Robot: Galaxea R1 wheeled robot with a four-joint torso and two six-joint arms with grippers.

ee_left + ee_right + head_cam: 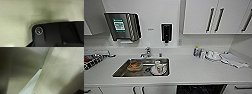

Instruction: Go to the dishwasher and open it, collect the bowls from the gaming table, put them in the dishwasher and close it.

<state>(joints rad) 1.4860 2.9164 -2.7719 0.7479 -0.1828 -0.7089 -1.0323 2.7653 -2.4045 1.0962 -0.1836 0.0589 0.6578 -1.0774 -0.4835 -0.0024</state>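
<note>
White counter (pixel 196 72), sink (pixel 121 71), wall cabinets (pixel 196 15)

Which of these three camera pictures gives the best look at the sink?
The head view: it looks down on the whole sink set in the white counter, with a brownish dish and a white cup inside. Both wrist views face speckled pale floor, nothing of the sink.

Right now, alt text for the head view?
A white kitchen counter with a steel sink holding a brownish dish and a white cup; the dishwasher's dark opening shows below the counter edge, right of the sink.
</note>
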